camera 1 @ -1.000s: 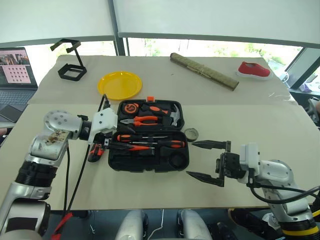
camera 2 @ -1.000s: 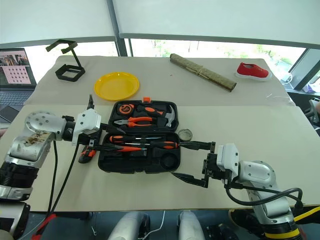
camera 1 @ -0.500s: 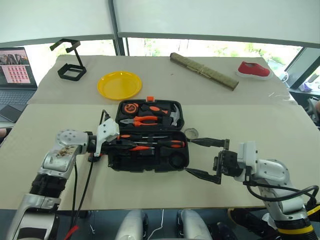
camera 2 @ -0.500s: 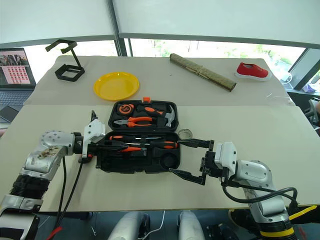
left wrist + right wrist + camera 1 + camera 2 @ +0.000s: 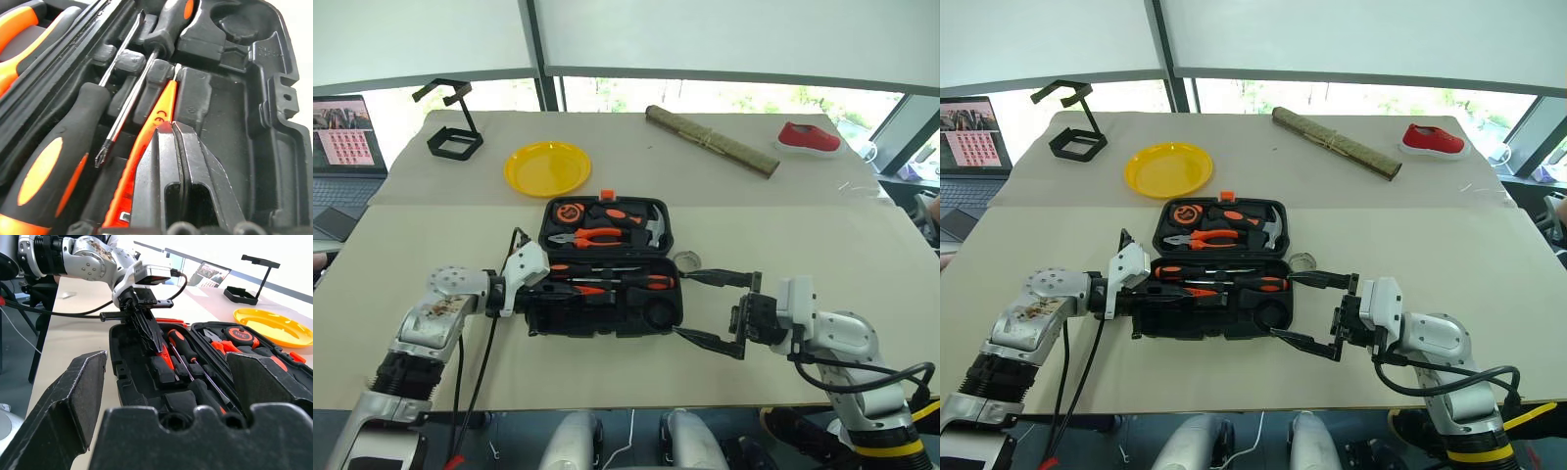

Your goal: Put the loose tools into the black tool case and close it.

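Tool case (image 5: 607, 299) lies open | tape roll (image 5: 687, 261) beside it | left jaws closed over tester pen (image 5: 146, 147) | right jaws wide apart

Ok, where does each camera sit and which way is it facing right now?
Head eyes: look forward and down at the table and black tool case, both arms in frame.
Left wrist: along the shut left gripper pressing the tester pen.
Right wrist: between open right gripper fingers across the case.
Shared: the case, the screwdrivers.

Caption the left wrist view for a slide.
Shut left end effector pressing onto the orange tester pen beside two screwdrivers in the black tool case.
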Controlling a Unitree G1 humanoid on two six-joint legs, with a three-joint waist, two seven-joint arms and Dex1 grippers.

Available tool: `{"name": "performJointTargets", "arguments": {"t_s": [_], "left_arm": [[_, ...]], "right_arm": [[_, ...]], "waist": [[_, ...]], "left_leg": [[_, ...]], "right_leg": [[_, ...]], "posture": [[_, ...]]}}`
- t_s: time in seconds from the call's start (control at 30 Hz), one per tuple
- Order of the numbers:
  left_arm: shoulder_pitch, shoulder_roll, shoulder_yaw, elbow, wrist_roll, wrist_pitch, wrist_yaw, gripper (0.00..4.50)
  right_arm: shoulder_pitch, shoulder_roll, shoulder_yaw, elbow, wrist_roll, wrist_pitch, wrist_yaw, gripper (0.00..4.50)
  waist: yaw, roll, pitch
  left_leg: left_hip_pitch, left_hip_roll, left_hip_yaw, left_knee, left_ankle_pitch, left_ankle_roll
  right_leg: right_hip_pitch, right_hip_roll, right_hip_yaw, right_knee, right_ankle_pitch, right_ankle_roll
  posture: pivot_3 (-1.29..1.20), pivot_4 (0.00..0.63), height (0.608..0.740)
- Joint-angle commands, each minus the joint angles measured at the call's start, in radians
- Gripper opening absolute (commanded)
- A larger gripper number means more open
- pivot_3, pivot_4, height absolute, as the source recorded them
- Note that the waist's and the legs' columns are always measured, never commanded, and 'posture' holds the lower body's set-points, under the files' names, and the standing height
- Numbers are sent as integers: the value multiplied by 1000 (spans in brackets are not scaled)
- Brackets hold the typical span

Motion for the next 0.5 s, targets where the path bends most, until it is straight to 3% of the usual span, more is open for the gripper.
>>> {"name": "performJointTargets", "arguments": {"t_s": [0.03, 0.1, 0.13, 0.2, 0.3, 0.33, 0.5], "left_arm": [[39, -23, 50, 24, -7, -37, 61, 69], [86, -44, 169, -16, -74, -63, 110, 69], [131, -54, 249, -48, -113, -91, 137, 577], [240, -63, 399, -116, -158, -131, 196, 1019], [355, -78, 530, -153, -178, -169, 261, 1998], [406, -91, 585, -159, -181, -189, 289, 2545], [622, -190, 767, -191, -180, -247, 430, 4102]], "right_arm": [[-1, 7, -15, -16, 6, -36, 0, 4500], [7, 16, -28, -8, 11, -57, 1, 4500], [14, 22, -40, -1, 20, -71, 4, 4500], [31, 30, -66, 7, 58, -73, 11, 4500], [53, 26, -81, 14, 78, -81, 35, 4500], [57, 32, -85, 21, 75, -95, 38, 4500], [55, 75, -85, 44, 66, -157, 33, 4500]], "waist": [[-1, 0, 0], [-3, 0, 0], [-7, 0, 0], [-23, 0, 0], [-26, 0, 0], [-24, 0, 0], [-19, -1, 0]], "left_leg": [[0, 0, 0, 0, 0, 0], [1, 0, 0, 0, 0, 0], [1, 1, 0, 0, 0, 0], [-1, 3, 0, -1, 0, 0], [-2, 5, 1, -2, 0, 0], [-2, 5, 1, -2, 0, 0], [-1, 5, 1, -2, 0, -1]], "right_leg": [[1, 0, 0, 0, 0, 0], [1, 0, 0, 0, 0, 0], [0, 0, 0, 0, 0, -1], [-3, 1, 1, 0, 1, -2], [-5, 1, 1, 0, 1, -4], [-5, 1, 1, 0, 2, -4], [-3, -3, 0, -3, 3, -3]], "posture": [[0, 150, 740], [0, 150, 740], [0, 150, 740], [0, 150, 740], [0, 150, 740], [0, 150, 740], [0, 150, 740]]}}
